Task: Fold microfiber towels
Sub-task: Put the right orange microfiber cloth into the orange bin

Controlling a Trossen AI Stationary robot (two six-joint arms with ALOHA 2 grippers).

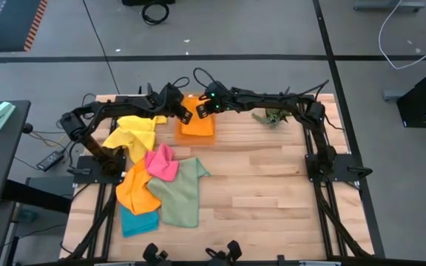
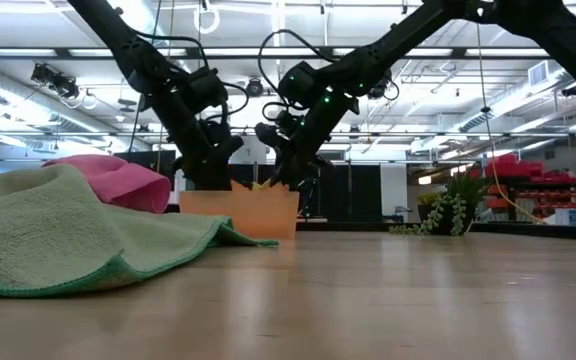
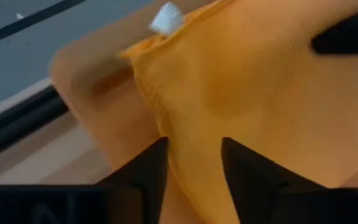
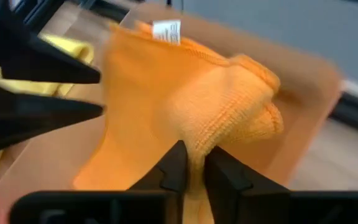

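Wooden bench (image 1: 272,185) carries an orange tray (image 1: 197,125) at its far edge. Both grippers meet over it. Left gripper (image 3: 194,155): fingers parted, orange towel (image 3: 260,93) between them. Right gripper (image 4: 191,163): fingers narrow, pinching a fold of the same towel. Other towels (image 1: 157,188) lie along the left edge.

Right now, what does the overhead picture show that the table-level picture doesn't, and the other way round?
Only the high view shows the whole pile: the yellow towel, the teal towel and a loose orange towel on the table's left side. Only the low view shows the room behind, with ceiling lights and red shelving. Both show the left pincer and right pincer meeting over the orange tray, plus the pink towel, the green towel and the small plant.
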